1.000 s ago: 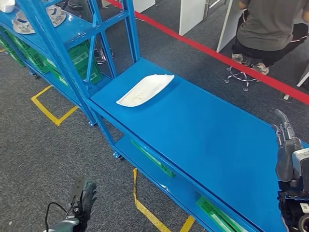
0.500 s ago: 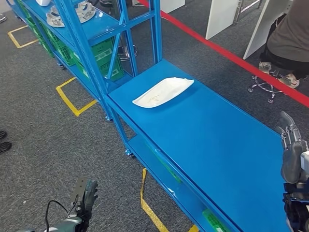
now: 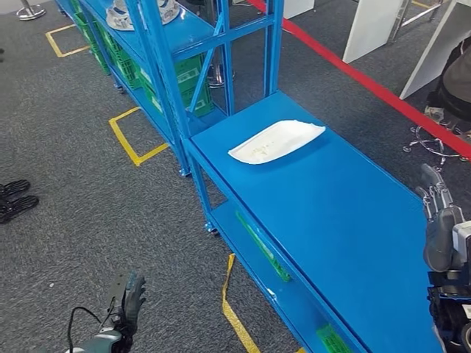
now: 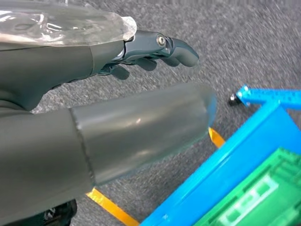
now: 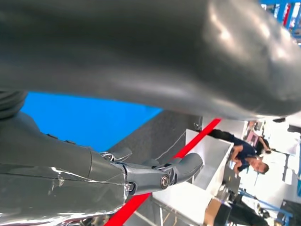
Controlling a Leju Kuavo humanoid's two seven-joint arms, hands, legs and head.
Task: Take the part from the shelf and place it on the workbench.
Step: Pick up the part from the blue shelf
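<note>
View shifted left; both hands' fingers (image 3: 135,293) apart, empty

Bare workbench top (image 3: 344,220) beside white part (image 3: 276,141); shelf uprights (image 3: 161,66) beyond

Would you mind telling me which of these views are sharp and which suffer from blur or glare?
Head view: evenly lit and sharp on the workbench and white part. Left wrist view: the carpet is motion-smeared, the left hand soft, with glare on its clear cover. Right wrist view: the right hand is close and blurred, and the background is overexposed.
</note>
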